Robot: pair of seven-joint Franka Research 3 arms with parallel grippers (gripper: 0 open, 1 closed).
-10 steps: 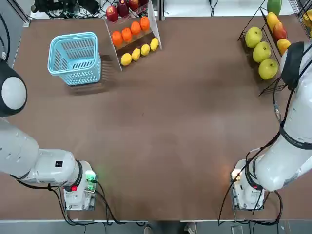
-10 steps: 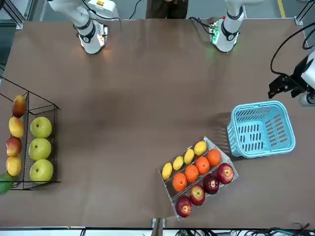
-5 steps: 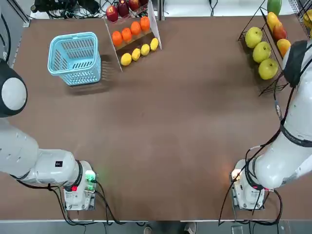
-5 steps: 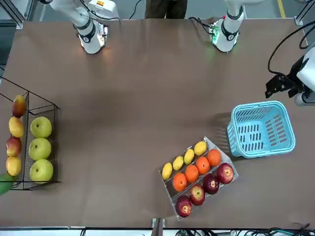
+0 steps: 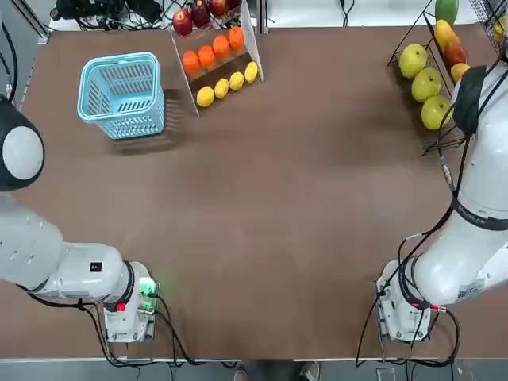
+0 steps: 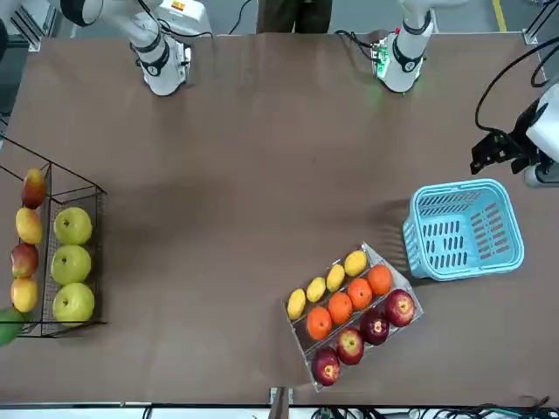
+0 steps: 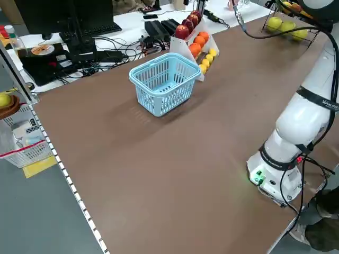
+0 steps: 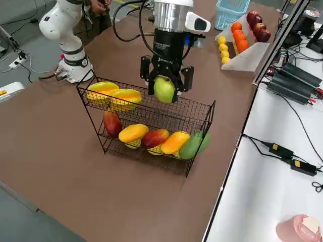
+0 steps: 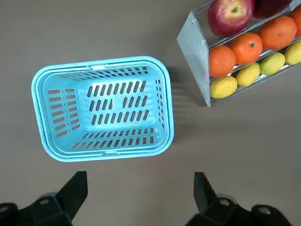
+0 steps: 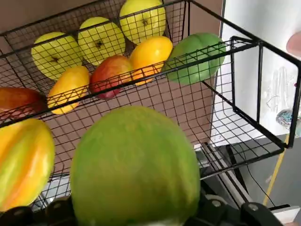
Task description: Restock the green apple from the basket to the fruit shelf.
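Note:
My right gripper (image 8: pixel 168 84) is shut on the green apple (image 8: pixel 163 89), a round yellow-green fruit that fills the right wrist view (image 10: pixel 134 165). It hangs just above the upper tier of the black wire fruit shelf (image 8: pixel 151 126), at the table's far right (image 5: pixel 413 87). That shelf holds yellow-green fruits (image 5: pixel 426 82) and orange-red ones (image 8: pixel 155 137). The light blue basket (image 5: pixel 155 79) stands at the far left with nothing in it. My left gripper (image 9: pixel 138 188) hovers open beside the basket's rim (image 9: pixel 165 108), also seen from the front (image 6: pixel 500 150).
A white-sided tilted stand (image 5: pixel 252 32) of oranges, lemons and red apples sits right of the basket. Both arm bases (image 5: pixel 127 313) stand on the near table edge. Cables and power bricks (image 8: pixel 282 150) lie on the white bench beyond the shelf.
The right arm has shifted slightly over the shelf, now covering part of the nearest yellow-green fruit in the top view. The left gripper has stayed still beside the basket.

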